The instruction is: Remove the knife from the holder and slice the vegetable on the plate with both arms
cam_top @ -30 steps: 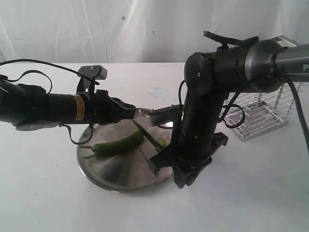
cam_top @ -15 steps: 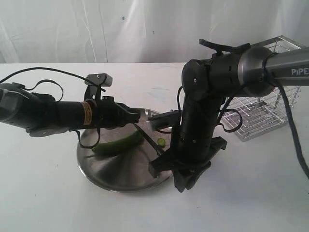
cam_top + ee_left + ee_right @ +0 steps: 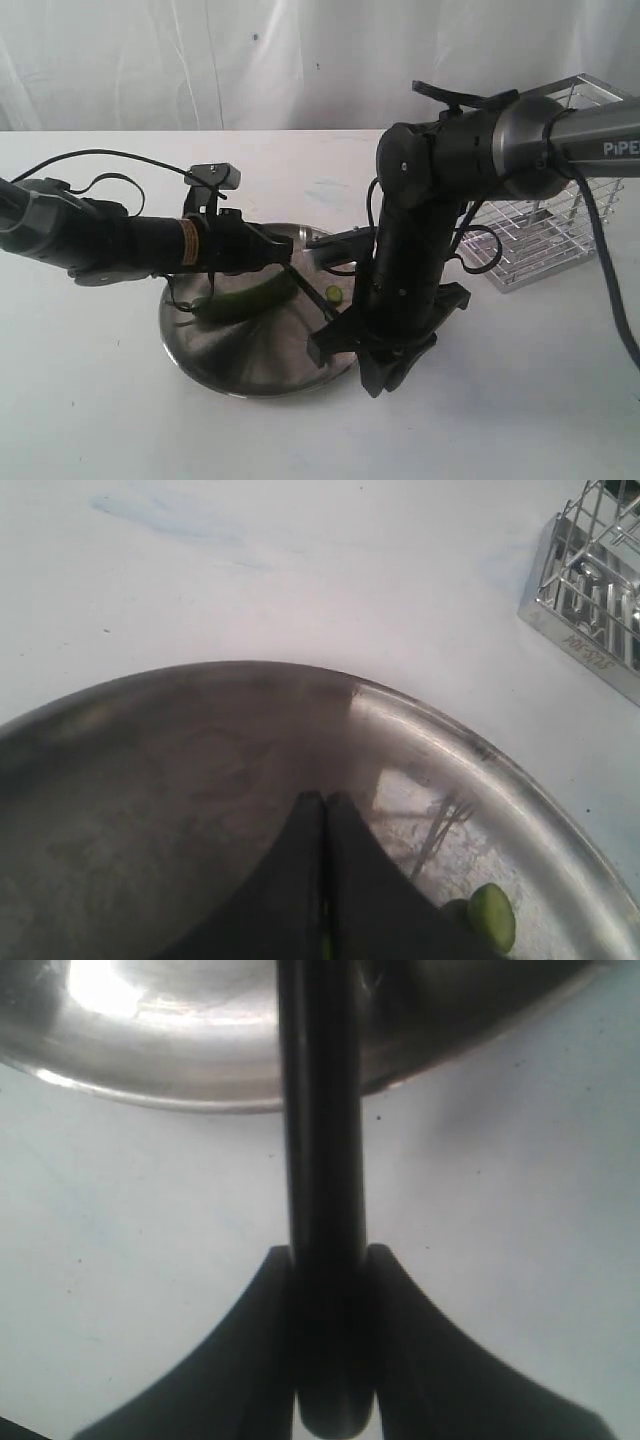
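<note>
Mid-slicing: right gripper [image 3: 325, 1360] clamped on knife [image 3: 320, 1140], blade over chilli [image 3: 245, 298] on plate [image 3: 230, 365]. Left gripper [image 3: 325, 825] closed (chilli apparently beneath). Next: press straight down, steadying.

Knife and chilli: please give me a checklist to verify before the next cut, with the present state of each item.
1. Knife handle clamped between the right gripper fingers: ok.
2. Chilli pepper lies on the plate: ok.
3. Left gripper shut at the chilli: ok; a firm grip on it: cannot tell.
4. Cut slice lies apart on the plate: ok.
5. Blade clear of the left fingers: cannot tell.
6. Holder stands away from both arms: ok.
</note>
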